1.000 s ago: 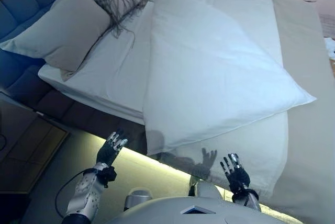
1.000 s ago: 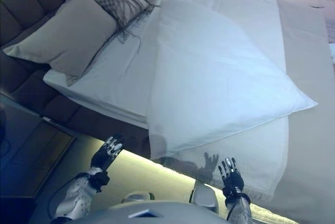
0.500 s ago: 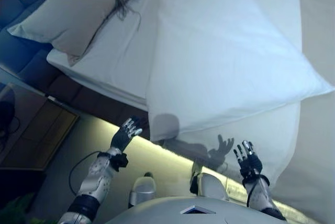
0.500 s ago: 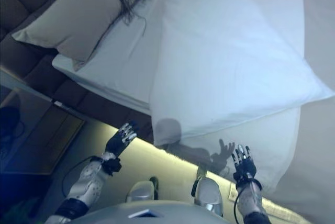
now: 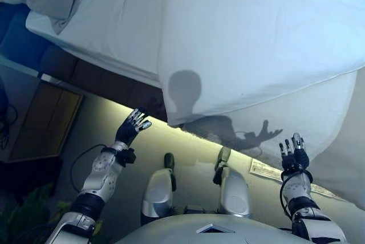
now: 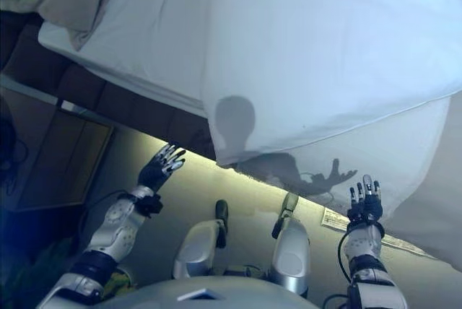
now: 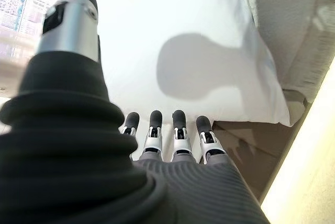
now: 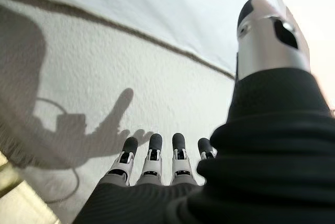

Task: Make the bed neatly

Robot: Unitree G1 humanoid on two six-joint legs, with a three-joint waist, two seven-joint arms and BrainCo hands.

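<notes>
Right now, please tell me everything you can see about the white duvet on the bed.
The white duvet looks like smooth, soft cotton. It lies skewed across the bed, not squared to it: one corner hangs over the side edge, above a textured off-white bedspread. It covers part of the white sheet. Neither the left hand nor the right hand touches it; both are open, the left short of the bed, the right above its edge.

Left robot hand (image 5: 129, 131) and right robot hand (image 5: 293, 155) are both raised with fingers straight and spread (holding nothing), arms extended forward.
</notes>
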